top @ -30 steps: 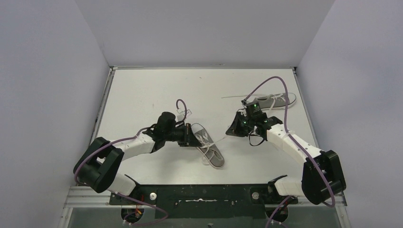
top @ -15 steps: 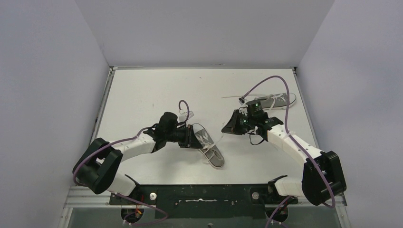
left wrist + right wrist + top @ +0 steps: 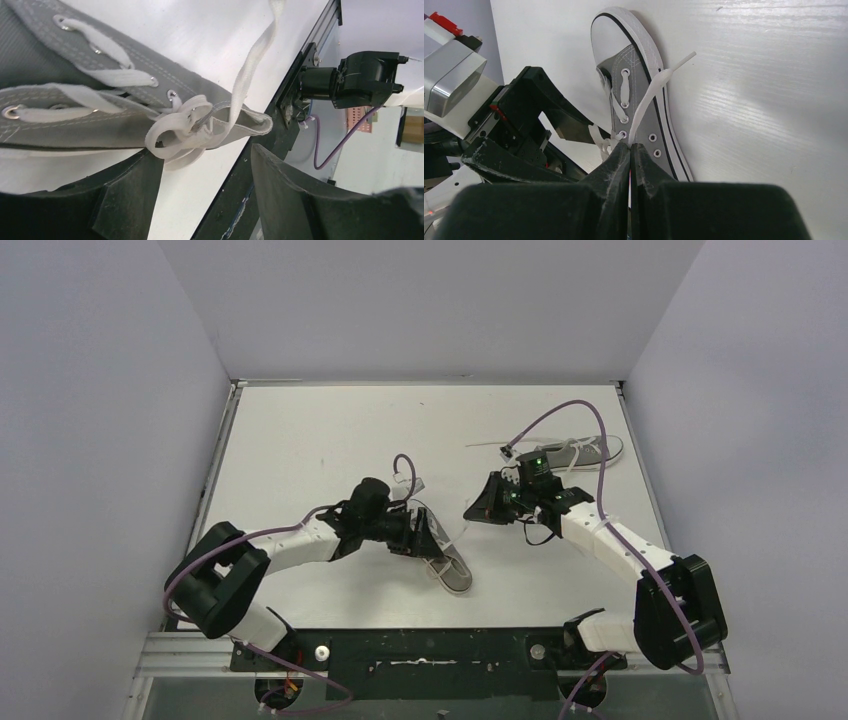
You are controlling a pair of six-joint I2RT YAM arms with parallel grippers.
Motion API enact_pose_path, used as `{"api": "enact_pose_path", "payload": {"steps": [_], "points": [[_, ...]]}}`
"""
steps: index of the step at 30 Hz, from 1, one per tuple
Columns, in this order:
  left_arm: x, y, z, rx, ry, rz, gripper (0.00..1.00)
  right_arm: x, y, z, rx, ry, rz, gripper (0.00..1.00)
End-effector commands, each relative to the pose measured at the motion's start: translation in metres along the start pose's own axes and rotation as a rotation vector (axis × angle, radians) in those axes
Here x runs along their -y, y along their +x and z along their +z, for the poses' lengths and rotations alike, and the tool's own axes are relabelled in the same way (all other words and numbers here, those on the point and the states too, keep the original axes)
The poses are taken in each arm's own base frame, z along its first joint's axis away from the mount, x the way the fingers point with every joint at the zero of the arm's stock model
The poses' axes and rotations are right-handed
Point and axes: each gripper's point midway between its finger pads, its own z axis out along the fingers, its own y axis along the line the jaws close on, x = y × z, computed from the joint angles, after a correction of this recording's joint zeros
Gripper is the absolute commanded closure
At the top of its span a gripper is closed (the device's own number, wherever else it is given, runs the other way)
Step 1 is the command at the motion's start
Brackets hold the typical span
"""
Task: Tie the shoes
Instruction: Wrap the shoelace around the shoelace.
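One grey shoe [image 3: 450, 565] lies mid-table, its toe pointing away from the arms' bases. It fills the left wrist view [image 3: 75, 95], with a loose knot of white lace [image 3: 187, 127] at its top eyelets. My left gripper [image 3: 420, 530] [image 3: 205, 170] is open just short of that knot, nothing between its fingers [image 3: 127, 195]. My right gripper [image 3: 472, 510] [image 3: 630, 146] is shut on a white lace [image 3: 649, 95] that runs across the shoe [image 3: 639, 75]. The other shoe [image 3: 588, 450] lies at the back right.
The second shoe's lace end [image 3: 485, 445] trails left across the white table [image 3: 320, 430]. Grey walls close in the sides and back. The black base rail [image 3: 420, 650] runs along the near edge.
My left gripper has opened, letting go of the lace, and moved right over the shoe. The right gripper, still shut, has shifted slightly left.
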Motion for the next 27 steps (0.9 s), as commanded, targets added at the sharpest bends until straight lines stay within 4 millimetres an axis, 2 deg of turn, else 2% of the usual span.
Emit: {"api": "enact_pose_path", "payload": {"steps": [1,8,13,18,21,24,27], "points": [[0.012,-0.026,0.007,0.071,-0.001,0.070,0.42,-0.014,-0.009,0.003,0.029,-0.052,-0.026,1.00],[0.010,-0.032,0.014,0.078,-0.013,0.049,0.57,-0.017,-0.007,0.003,0.023,-0.056,-0.033,1.00],[0.008,-0.036,0.015,0.097,-0.024,0.030,0.61,-0.019,-0.005,0.004,0.019,-0.059,-0.041,1.00],[0.006,-0.039,0.017,0.100,-0.028,0.016,0.78,-0.019,0.002,0.003,-0.006,-0.053,-0.054,1.00],[0.003,-0.038,0.016,0.099,-0.039,0.007,0.86,-0.014,0.017,-0.005,-0.057,-0.036,-0.062,1.00],[0.001,-0.040,0.014,0.117,-0.036,-0.014,0.89,-0.006,0.040,-0.016,-0.137,0.003,-0.041,1.00],[0.002,-0.042,0.015,0.120,-0.022,-0.023,0.92,-0.001,0.062,-0.028,-0.222,0.035,-0.033,0.89]]}}
